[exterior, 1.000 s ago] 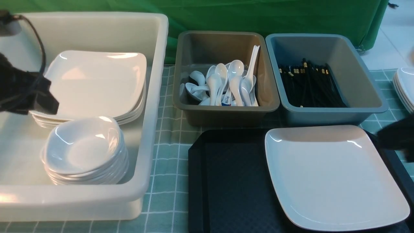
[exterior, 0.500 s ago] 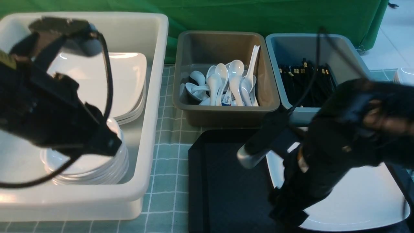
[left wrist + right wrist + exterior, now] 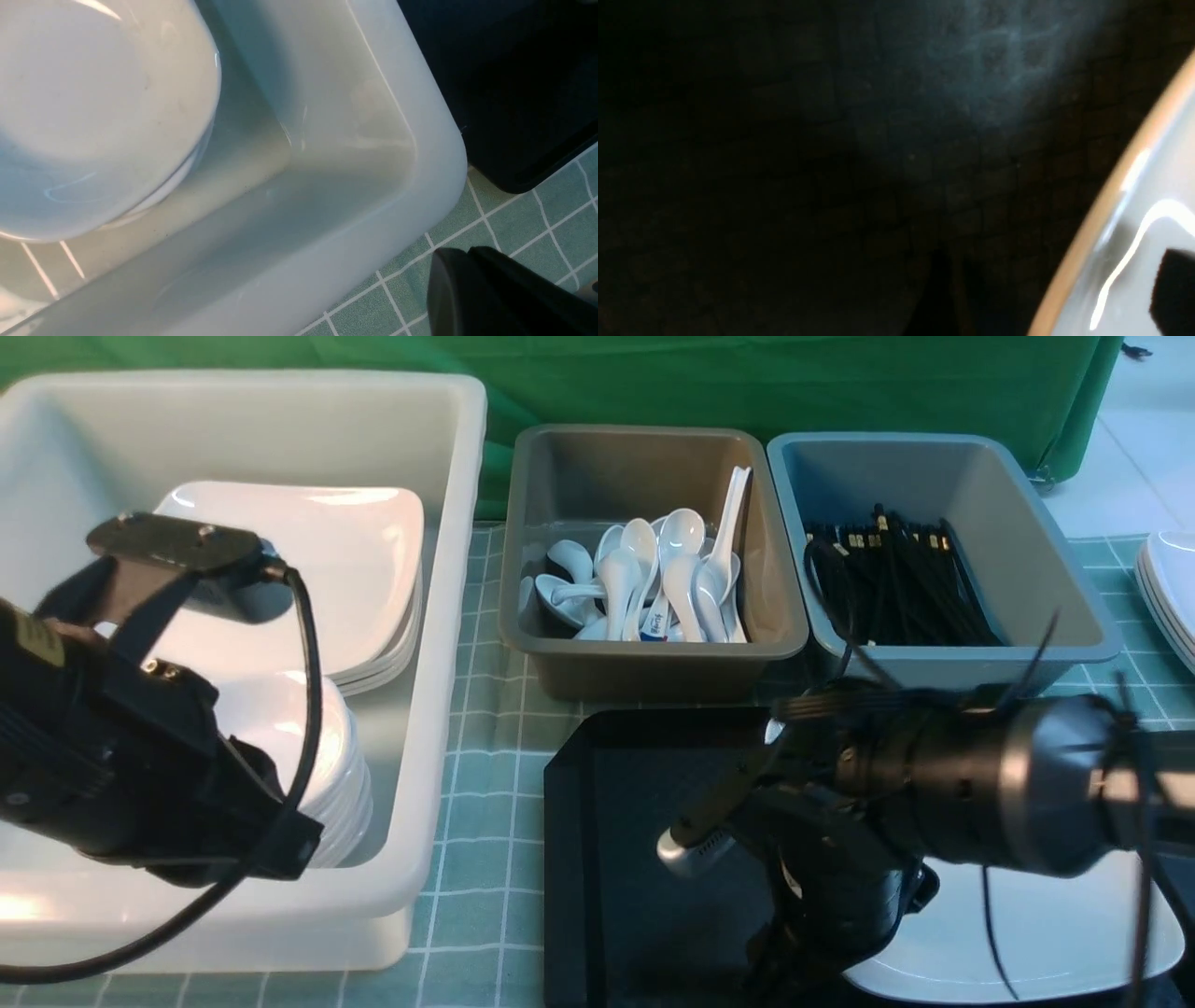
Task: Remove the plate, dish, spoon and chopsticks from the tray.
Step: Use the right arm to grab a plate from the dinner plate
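My right gripper hangs low over the black tray, at the left edge of the big white plate. The plate lies on the tray's right half. The jaws stand almost fully open. My left gripper is over the white tub, beside the stack of small dishes; it is shut and empty. Spoons and chopsticks lie in two bins behind the tray.
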You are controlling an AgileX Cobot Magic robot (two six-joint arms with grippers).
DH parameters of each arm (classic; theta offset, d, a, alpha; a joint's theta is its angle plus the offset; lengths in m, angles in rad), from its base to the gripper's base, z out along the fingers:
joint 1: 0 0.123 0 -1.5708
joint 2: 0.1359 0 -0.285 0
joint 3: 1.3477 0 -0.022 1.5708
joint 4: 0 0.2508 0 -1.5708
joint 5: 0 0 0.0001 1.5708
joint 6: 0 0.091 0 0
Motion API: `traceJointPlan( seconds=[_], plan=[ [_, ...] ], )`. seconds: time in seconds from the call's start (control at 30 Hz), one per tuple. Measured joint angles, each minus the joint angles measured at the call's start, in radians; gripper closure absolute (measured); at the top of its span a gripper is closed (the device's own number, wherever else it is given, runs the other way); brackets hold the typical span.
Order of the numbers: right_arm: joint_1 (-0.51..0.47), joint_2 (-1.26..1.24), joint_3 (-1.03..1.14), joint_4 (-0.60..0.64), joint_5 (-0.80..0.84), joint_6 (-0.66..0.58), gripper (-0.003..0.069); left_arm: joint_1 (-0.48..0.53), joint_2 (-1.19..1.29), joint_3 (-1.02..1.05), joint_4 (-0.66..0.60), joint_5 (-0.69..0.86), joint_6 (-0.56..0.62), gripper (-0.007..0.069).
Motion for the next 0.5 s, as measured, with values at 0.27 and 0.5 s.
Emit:
traceJointPlan(
  seconds=[0.27,0.5],
  plan=[
    [0.007,0.027,-0.016,-0.01,0.022,0.004,0.0395,0.0,-0.003,0.0,-0.001,0.0,-0.002,0.0624],
    [0.006,-0.042,-0.006,0.051,0.022,-0.036,0.0418,0.0,-0.003,0.0,0.0,0.0,-0.003,0.0624]
  ],
)
